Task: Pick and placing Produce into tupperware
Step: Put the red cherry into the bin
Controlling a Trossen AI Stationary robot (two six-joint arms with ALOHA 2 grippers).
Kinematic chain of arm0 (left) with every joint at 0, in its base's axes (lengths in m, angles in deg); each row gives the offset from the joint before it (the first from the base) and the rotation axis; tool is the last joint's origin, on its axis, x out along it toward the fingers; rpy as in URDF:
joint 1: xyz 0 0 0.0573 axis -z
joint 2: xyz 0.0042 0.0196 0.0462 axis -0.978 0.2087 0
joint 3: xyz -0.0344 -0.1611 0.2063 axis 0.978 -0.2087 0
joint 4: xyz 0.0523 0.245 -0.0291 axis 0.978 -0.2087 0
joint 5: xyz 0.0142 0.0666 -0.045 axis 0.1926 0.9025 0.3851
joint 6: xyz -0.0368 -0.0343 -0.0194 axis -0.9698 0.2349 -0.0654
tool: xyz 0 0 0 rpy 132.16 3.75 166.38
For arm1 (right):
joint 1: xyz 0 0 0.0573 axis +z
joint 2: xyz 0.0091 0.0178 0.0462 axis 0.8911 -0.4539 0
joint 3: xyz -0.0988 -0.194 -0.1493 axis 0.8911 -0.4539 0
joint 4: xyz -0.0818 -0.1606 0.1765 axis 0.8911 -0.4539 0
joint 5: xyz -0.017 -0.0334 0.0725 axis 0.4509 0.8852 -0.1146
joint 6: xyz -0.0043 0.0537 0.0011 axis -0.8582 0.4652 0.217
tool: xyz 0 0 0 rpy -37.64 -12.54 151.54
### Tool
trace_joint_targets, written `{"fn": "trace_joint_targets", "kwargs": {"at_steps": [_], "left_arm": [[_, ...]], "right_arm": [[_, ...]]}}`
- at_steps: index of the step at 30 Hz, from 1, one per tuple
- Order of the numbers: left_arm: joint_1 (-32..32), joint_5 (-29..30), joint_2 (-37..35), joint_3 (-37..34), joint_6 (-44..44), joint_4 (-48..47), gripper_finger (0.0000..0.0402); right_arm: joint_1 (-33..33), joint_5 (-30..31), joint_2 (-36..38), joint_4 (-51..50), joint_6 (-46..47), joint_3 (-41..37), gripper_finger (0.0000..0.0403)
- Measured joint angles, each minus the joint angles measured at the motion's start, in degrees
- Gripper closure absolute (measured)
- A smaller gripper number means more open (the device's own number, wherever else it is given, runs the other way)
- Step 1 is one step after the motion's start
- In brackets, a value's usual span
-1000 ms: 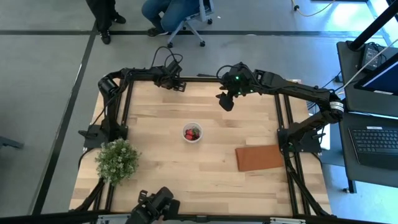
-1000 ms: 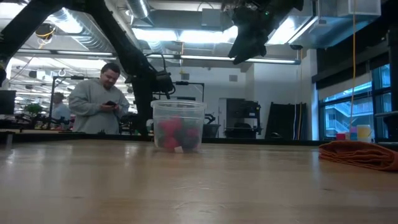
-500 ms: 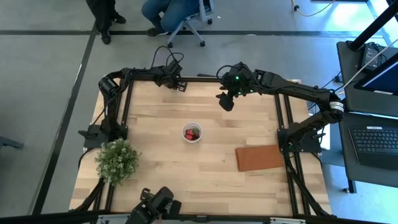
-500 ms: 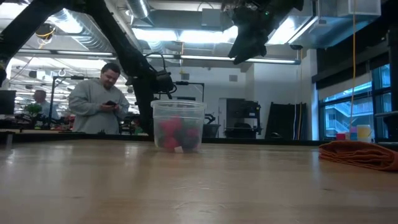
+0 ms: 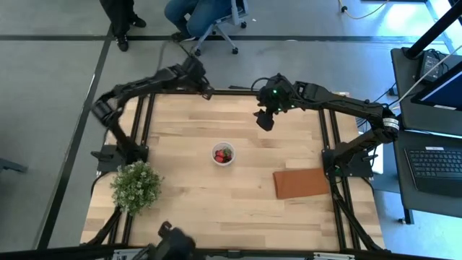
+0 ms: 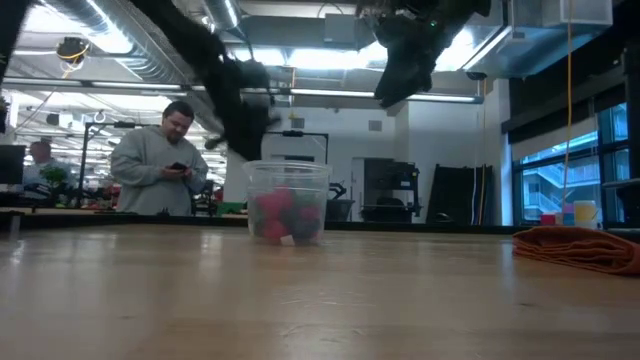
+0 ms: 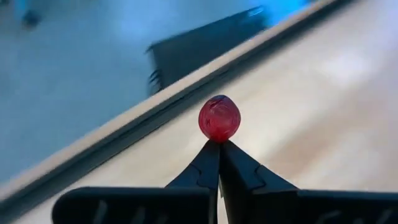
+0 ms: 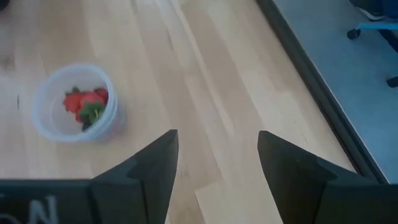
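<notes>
L gripper (image 7: 219, 144) is up at the table's far edge, a little left of centre, jaws pinched fully together w/ one red berry (image 7: 219, 118) sitting right at the fingertips; looks nipped at the tips, though the contact itself is hard to make out. High view shows that arm blurred, so exact height over the table (image 5: 188, 137) is unclear. R gripper (image 5: 265, 119) hangs above the far edge right of centre, jaws wide apart, nothing in them. Tupperware (image 5: 223, 154) stands upright mid-table, well apart from both grippers, w/ red produce (image 8: 84, 102) plus some green and dark bits inside. Reddish-brown mat (image 5: 301, 183) lies flat near the right edge; leafy bush (image 5: 136, 185) at the left edge, toward the near-left corner. Person (image 6: 160, 160) stands in the room beyond the table.
</notes>
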Motion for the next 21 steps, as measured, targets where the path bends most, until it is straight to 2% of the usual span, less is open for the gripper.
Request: {"fn": "trace_joint_targets", "kwargs": {"at_steps": [5, 10, 15, 21], "left_arm": [[3.8, -7.7, -12.1, 3.5, 3.0, -8.3, 0.0401], [12.2, -9.6, -20.2, 4.3, 2.5, -9.9, 0.0401], [22.8, -2.7, -21.0, 4.3, -2.0, -9.9, 0.0401], [31.9, 2.8, -15.4, 4.3, -5.8, -9.0, 0.0401]], "right_arm": [[-0.1, 0.0, 0.0, -2.8, -1.2, 0.0, 0.018], [0.0, 0.0, 0.0, -2.7, -2.4, 0.0, 0.018], [0.0, 0.0, 0.0, -2.7, -2.4, 0.0, 0.018], [0.0, 0.0, 0.0, -3.0, -2.4, 0.0, 0.018]]}}
